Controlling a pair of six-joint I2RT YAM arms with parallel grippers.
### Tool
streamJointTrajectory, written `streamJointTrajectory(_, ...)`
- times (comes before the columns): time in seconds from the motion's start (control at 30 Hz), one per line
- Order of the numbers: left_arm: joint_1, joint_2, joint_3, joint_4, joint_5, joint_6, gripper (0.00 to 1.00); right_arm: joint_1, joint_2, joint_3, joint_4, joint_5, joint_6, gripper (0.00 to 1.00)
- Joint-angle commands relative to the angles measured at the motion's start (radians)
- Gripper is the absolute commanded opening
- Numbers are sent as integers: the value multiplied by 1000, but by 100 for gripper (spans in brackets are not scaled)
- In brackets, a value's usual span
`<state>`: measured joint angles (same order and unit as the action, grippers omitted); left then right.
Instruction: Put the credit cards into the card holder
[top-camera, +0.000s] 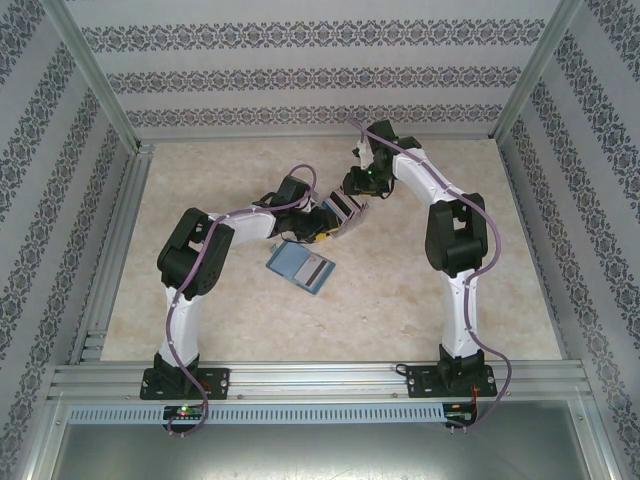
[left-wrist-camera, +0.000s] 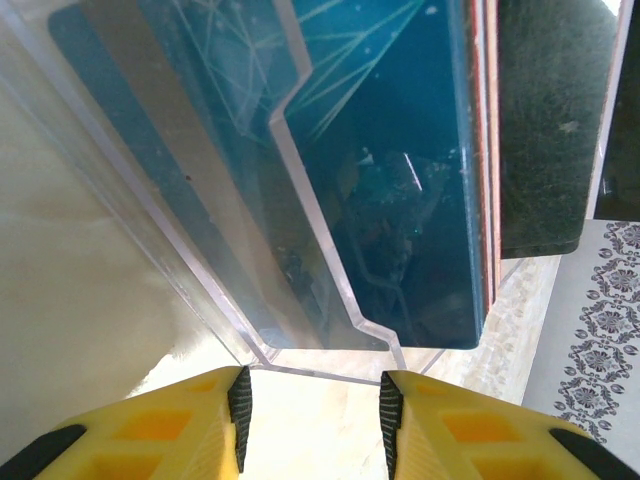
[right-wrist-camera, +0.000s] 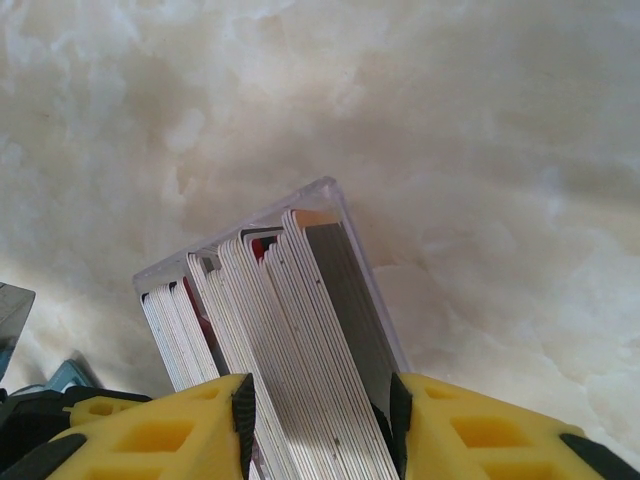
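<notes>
An open blue card wallet lies flat on the table (top-camera: 220, 330), just in front of the spot where both arms meet, with a paler card with a dark stripe in its right half. The rest of the credit cards (right-wrist-camera: 300, 330) are already packed on edge in the card holder (right-wrist-camera: 335, 195), a clear stepped stand sitting mid-table between the two wrists. The right gripper (right-wrist-camera: 320, 415) is part closed, and a thick pack of cards plus the holder's clear rear wall fills the gap from pad to pad, so that looks like a grip across the loaded stand. The left gripper (left-wrist-camera: 315, 405) has its fingers part open, with the holder's clear lower edge just above the gap and a blue card (left-wrist-camera: 400, 200) and a black card (left-wrist-camera: 550, 120) up close. Whether those pads touch the plastic, I cannot tell. On handling, this card should be light, stiff and slick, and lying flat it gives little to bite on. Pinching across the long edges, or tipping one corner up first, looks the best bet. The stand looks rigid but smooth and light, likely to skid or tip, so bracing it by a wall makes sense.
</notes>
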<state>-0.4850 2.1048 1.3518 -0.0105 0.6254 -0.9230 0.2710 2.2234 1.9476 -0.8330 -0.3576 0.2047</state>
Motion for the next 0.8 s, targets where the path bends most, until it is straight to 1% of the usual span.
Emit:
streamJointTrajectory(0.0,-13,-12,-5,39,-3,-11,42,26,-17,17,-18,-77,-1,43)
streamJointTrajectory(0.17,-13,-11,-1,37,-3,-11,42,24,-52,7,-15,-90,3,43)
streamJointTrajectory(0.47,-15,-14,-3,34,-4,-11,42,14,-65,-2,-9,-106,5,42)
streamJointTrajectory(0.63,-15,-14,0,34,-3,-11,42,3,-74,-6,4,-165,-7,40)
streamJointTrajectory(0.77,-15,-20,-3,28,-3,-7,42,-6,-47,36,-44,-196,-57,39)
